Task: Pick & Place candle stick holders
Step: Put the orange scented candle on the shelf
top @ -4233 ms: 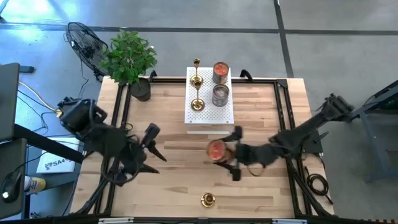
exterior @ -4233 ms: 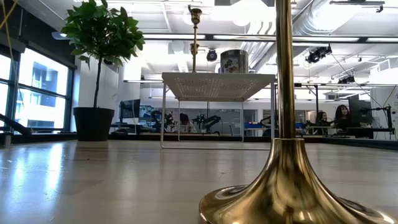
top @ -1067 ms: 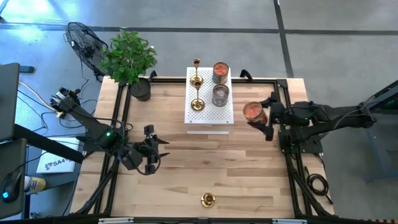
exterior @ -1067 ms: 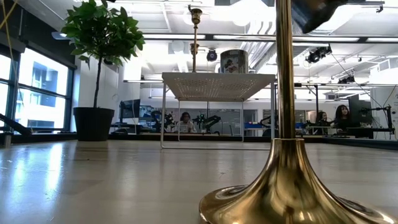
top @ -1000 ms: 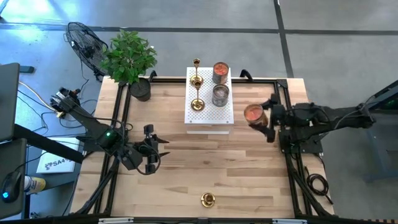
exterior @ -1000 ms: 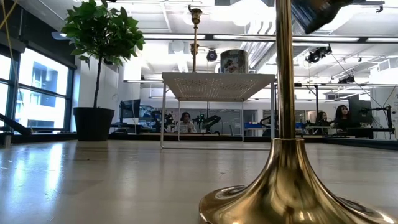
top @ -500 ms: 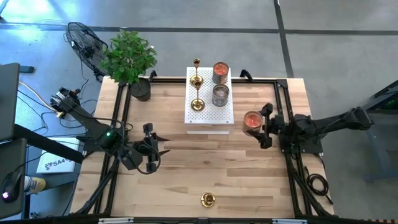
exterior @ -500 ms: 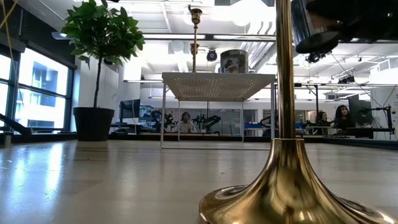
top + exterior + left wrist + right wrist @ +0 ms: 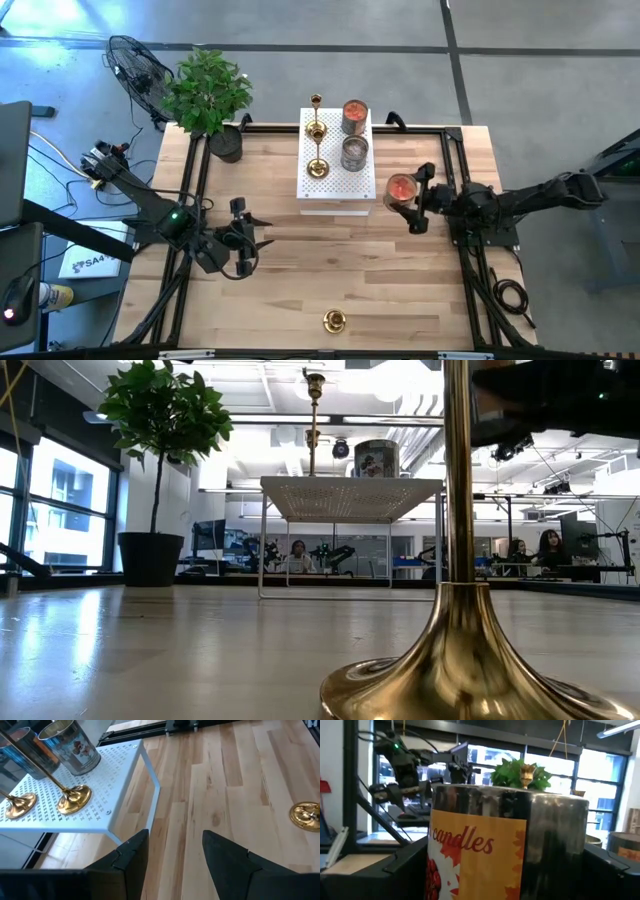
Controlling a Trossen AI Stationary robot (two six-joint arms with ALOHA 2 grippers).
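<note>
Two gold-brass candle stick holders (image 9: 317,132) (image 9: 317,166) stand by their round bases on the white perforated shelf (image 9: 335,185); their bases show in the left wrist view (image 9: 74,799) (image 9: 20,804). A third holder (image 9: 334,321) stands on the table near the front edge and fills the low view (image 9: 460,650). My left gripper (image 9: 250,236) is open and empty at the table's left, left of the shelf. My right gripper (image 9: 412,198) is shut on a candle tin (image 9: 400,188) just right of the shelf. My right gripper holds the candle tin by its side wall (image 9: 505,845), between the two fingers. The fingers come level from the table's right. The tin stands upright with its open top (image 9: 400,186) up, and the low view shows nothing of it on the table top.
Two more tins (image 9: 354,115) (image 9: 354,152) stand on the shelf beside the holders. A potted plant (image 9: 207,95) stands at the far left corner. Bare wood (image 9: 300,280) lies between the shelf and the front holder. People sit in the room beyond (image 9: 548,545).
My right gripper has carried the tin toward the table's right and back, to the right of the white shelf, with its arm drawn back toward the table's right edge. The tin has stayed upright in the hold.
</note>
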